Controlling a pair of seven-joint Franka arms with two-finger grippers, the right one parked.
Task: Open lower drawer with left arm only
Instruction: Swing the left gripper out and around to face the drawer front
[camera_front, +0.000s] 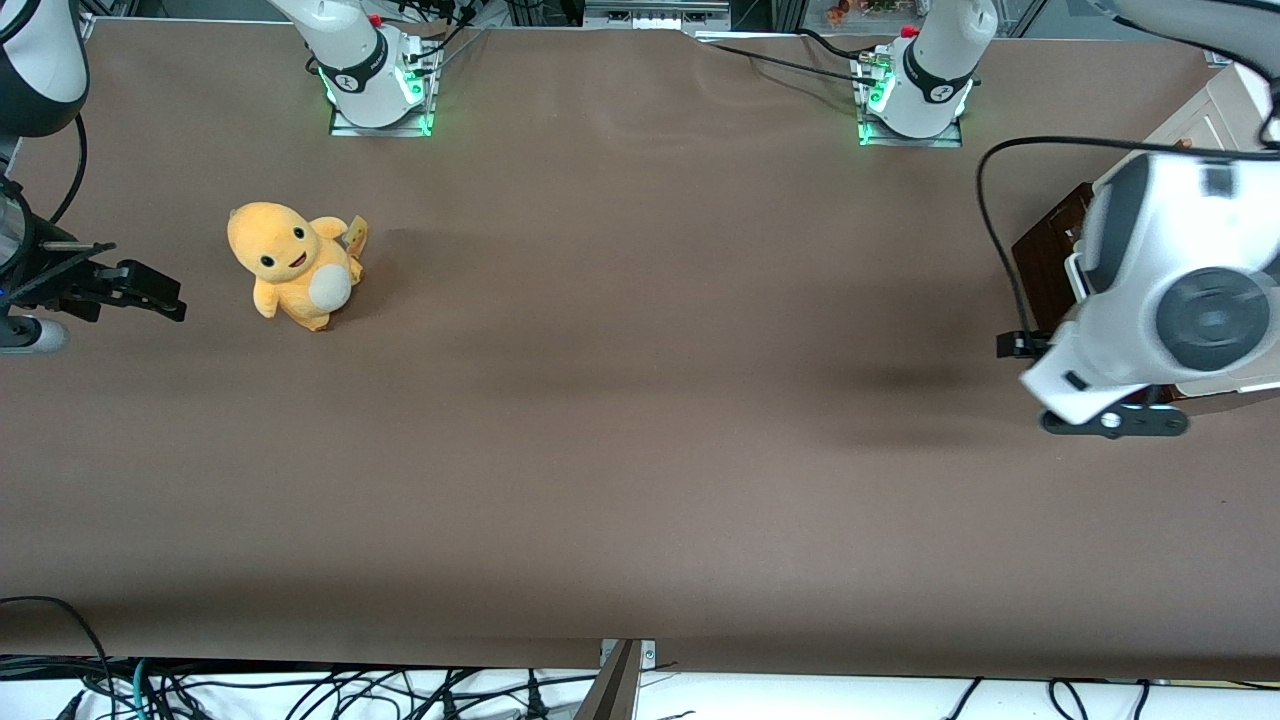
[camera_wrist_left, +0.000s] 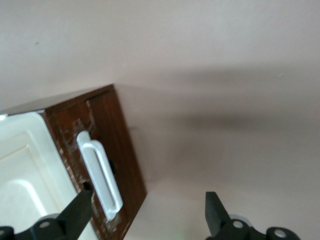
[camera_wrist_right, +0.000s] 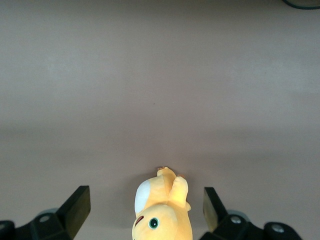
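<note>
A brown counter (camera_front: 640, 420) is seen: one plush toy (camera_front: 292, 263), one lower drawer (camera_wrist_left: 112, 150) at the working arm's end. The tool (camera_wrist_left: 147, 212) is held wide above it, one finger (camera_wrist_left: 80, 210) beside its white handle (camera_wrist_left: 100, 175).

In the front view the left arm (camera_front: 1160, 290) covers most of the lower drawer (camera_front: 1045, 265), leaving only a dark corner showing; the handle is hidden there; the pincer (camera_front: 1112, 420) sits under the wrist, its fingers in sight; the cabinet (camera_front: 1225, 115) is cut by the picture's edge. In the wrist view the pincer (camera_wrist_left: 147, 212) shows only its fingertips (camera_wrist_left: 80, 207), spread wide; the drawer (camera_wrist_left: 117, 145) is cut off at the edge; the handle (camera_wrist_left: 100, 175) is clear.
</note>
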